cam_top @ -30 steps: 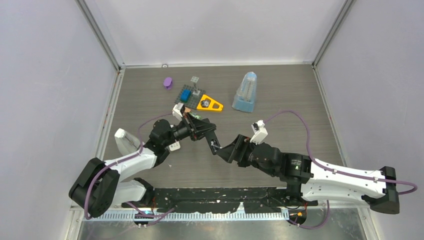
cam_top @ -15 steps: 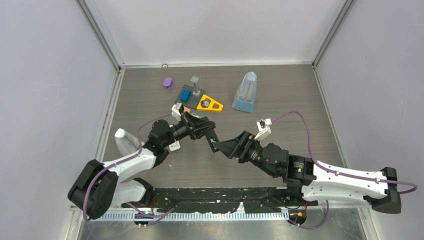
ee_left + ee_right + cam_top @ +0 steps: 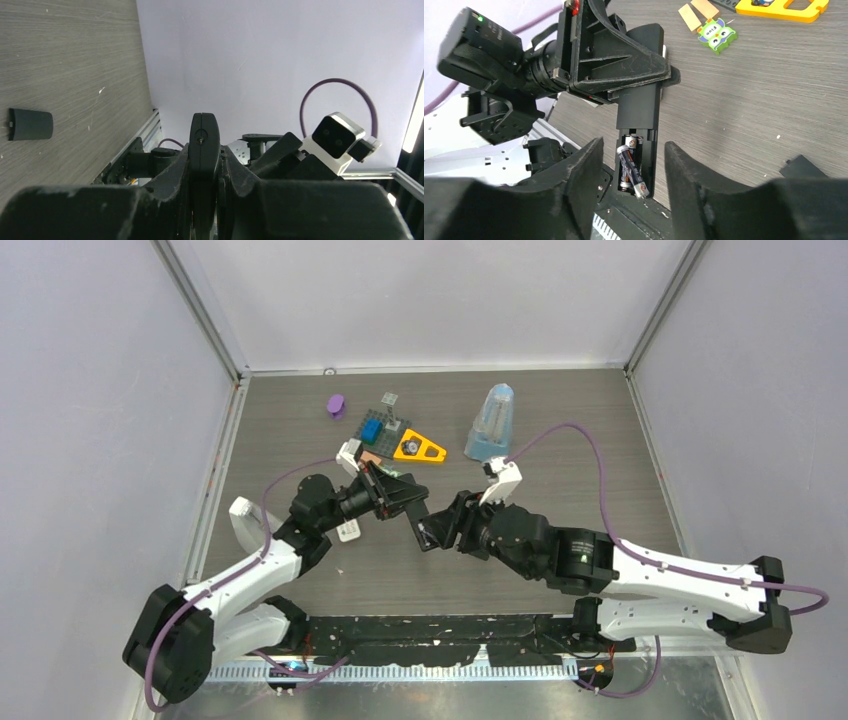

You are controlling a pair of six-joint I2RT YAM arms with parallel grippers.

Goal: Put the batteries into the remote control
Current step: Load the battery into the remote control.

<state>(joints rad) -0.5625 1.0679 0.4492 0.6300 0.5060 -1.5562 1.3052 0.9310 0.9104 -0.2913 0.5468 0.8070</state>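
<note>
Right gripper [image 3: 633, 146] has swung in toward the remote control [image 3: 640, 112], jaws wide, straddling its open compartment end. Left gripper [image 3: 204, 172] clamps the remote's opposite end, clear of the table. One battery [image 3: 629, 167] lies askew in that compartment, probably unseated. Loading looks unfinished, and pressing it flat should follow.

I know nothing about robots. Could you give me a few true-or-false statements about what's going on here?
1. The left gripper holds the remote control. True.
2. The remote's battery compartment is covered. False: it is open, with batteries visible inside.
3. The right gripper is clamped on a battery. False: its jaws stand open, gripping nothing.
4. An orange triangular piece lies on the table. True.
</note>
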